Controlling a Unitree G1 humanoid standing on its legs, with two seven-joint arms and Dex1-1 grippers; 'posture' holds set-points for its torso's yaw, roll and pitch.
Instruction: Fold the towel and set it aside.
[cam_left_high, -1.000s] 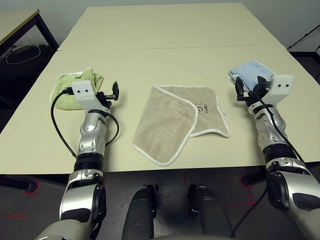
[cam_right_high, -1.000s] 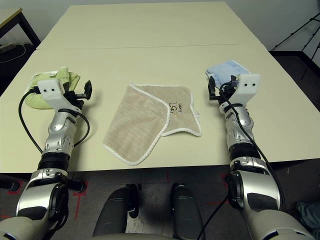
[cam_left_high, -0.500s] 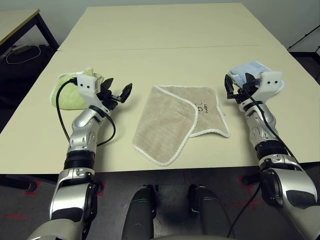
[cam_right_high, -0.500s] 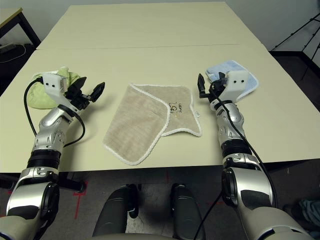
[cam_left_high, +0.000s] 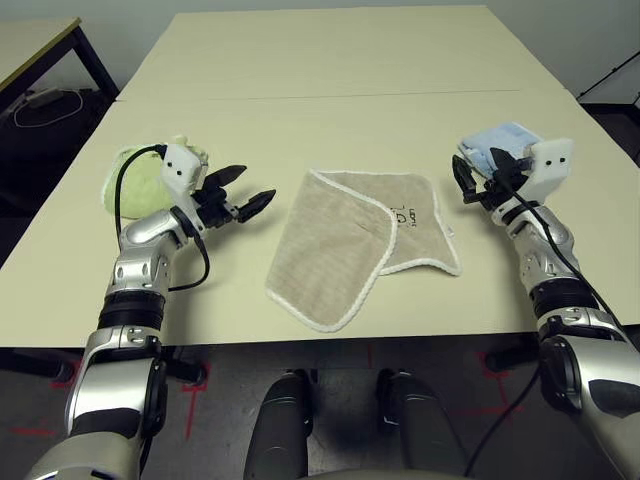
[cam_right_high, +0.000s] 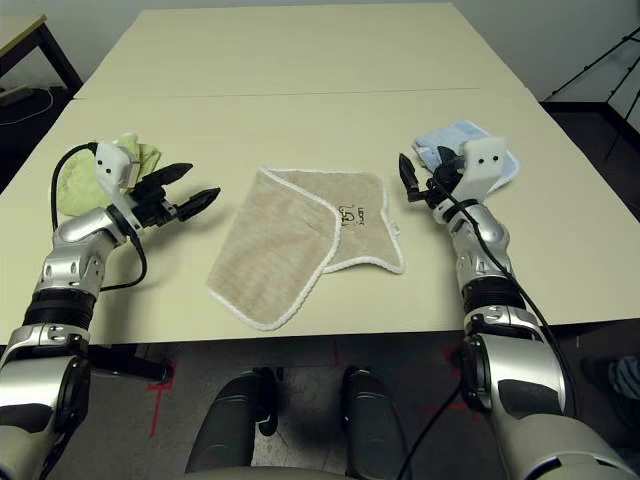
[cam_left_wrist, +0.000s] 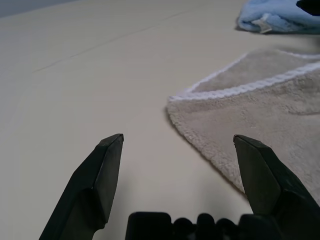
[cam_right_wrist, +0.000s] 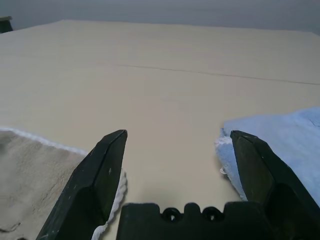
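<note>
My left gripper (cam_left_high: 246, 199) is spread wide and empty, pointing level toward the right at the left edge of the towel (cam_left_high: 360, 243), with a strip of bare table (cam_left_high: 330, 120) between them. My right gripper (cam_right_high: 419, 183) is also fully released and holds nothing; it hovers just right of the towel's far right corner, with the light blue towel (cam_right_high: 458, 142) close behind it. The light green towel (cam_left_high: 135, 182) sits bunched on the left, behind my left wrist.

The beige towel lies flat in the middle of the table, between my two arms, already doubled once: a flap is laid over from the left so its white stitched edge (cam_left_high: 384, 255) curves across the top layer, and the dark logo (cam_right_high: 352, 215) shows near the right side.

I judge it light, soft and floppy; it should sag and drag if lifted from one point. I would pinch it at the white-edged corners, near left and far right, taking both layers together so the fold does not slide open.
</note>
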